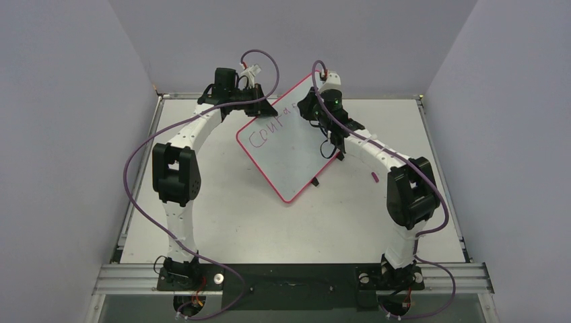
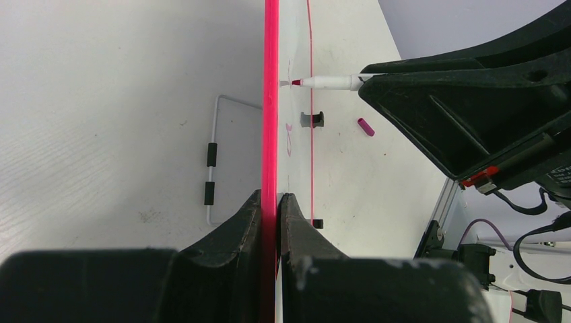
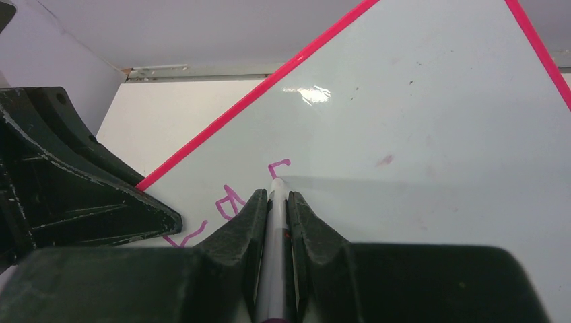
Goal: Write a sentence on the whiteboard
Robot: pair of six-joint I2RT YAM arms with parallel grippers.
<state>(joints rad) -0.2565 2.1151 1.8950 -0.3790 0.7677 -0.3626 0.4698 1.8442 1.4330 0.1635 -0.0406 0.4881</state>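
Pink-rimmed whiteboard point(image 1: 296, 158), held tilted off the tabletop point(image 1: 222, 208) at upper centre of the top view. The left tool point(image 2: 271, 199) is clamped on the board's rim. The right tool point(image 3: 275, 196) is clamped on a white marker point(image 3: 274, 235), whose nib is at the board face.

Progress: the sentence point(image 1: 268, 132) reads roughly "Coura", running toward the board's upper corner, with one short extra stroke at the nib. The task is judged to be at an early stage, since most of the white face is blank and the remaining letters and words are not yet written.

Views compared: the top view alone shows the whole board and the line of writing. The right wrist view alone shows the short stroke at the nib close up. The left wrist view alone shows the board edge-on with the nib meeting its surface; there the marker cap point(image 2: 365, 126) lies on the tabletop at centre right of the frame.
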